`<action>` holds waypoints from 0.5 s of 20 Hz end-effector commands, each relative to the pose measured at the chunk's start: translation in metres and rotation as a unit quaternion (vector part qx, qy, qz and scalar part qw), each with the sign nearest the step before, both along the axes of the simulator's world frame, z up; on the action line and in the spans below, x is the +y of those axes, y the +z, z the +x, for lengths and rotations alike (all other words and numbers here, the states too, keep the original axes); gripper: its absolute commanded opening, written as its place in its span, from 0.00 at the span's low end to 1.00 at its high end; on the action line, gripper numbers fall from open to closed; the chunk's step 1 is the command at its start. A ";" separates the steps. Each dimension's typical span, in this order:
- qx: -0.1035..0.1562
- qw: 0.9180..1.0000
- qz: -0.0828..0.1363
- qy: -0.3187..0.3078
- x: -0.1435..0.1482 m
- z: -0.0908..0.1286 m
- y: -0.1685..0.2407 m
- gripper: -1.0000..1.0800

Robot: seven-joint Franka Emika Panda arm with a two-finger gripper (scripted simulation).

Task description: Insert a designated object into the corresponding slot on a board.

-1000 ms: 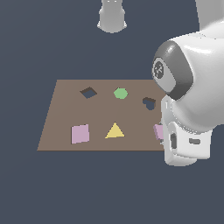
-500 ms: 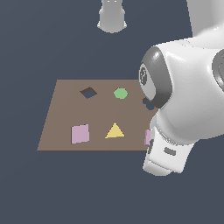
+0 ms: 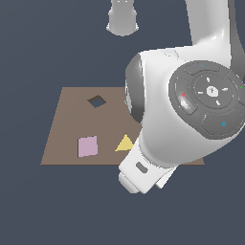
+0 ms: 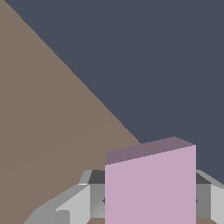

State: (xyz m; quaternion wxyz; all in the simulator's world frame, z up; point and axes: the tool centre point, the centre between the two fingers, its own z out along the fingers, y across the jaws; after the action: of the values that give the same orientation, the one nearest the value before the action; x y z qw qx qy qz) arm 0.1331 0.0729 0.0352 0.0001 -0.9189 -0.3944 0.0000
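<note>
Gripper is clamped on the lilac-pink block: in the wrist view the block sits between the two grey fingers, over the edge of the brown board. Exterior view: the arm's white body hides the block and the board's 3 o'clock half. The diamond slot is at 11 o'clock on the board, empty; larger pink square at 8 o'clock, yellow triangle just beside it toward 3 o'clock.
</note>
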 end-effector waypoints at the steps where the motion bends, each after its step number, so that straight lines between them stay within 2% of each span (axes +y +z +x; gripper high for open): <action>1: 0.000 0.999 0.000 -0.046 -0.015 0.001 0.001 0.00; 6: 0.000 0.991 0.000 -0.136 -0.047 -0.003 0.001 0.00; 10: 0.000 0.977 0.000 -0.211 -0.072 -0.011 0.002 0.00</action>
State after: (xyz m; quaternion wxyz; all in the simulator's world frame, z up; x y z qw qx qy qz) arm 0.1251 0.0107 0.0364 0.0000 -0.9754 -0.2203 -0.0001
